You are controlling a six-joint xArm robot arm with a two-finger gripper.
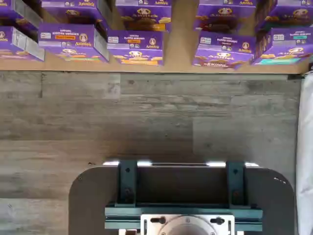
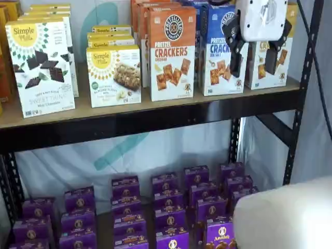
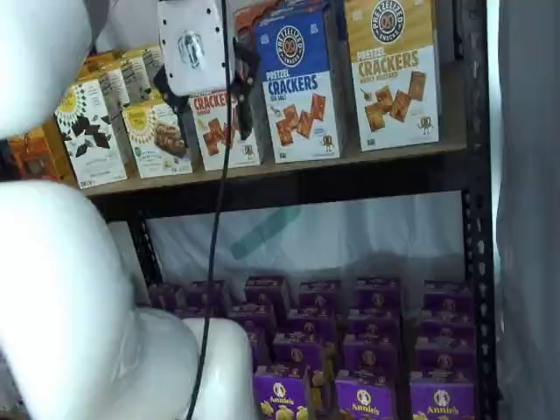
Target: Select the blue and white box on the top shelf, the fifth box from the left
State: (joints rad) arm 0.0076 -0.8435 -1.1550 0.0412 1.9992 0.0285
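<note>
Blue and white box [image 2: 218, 52] stands upright on the top shelf [image 2: 155, 116], toward its right end, between an orange-topped cracker box [image 2: 172, 52] and a yellow-topped one [image 3: 394, 70]. My gripper [image 2: 254, 54] hangs before it, fingers spread — empty. Only the wrist view shows grey plank floor [image 1: 146, 117]; purple boxes [image 1: 135, 46] stand in rows on the lower board.

blue and white box [image 2: 220, 52] on top shelf [image 2: 155, 116]
</note>
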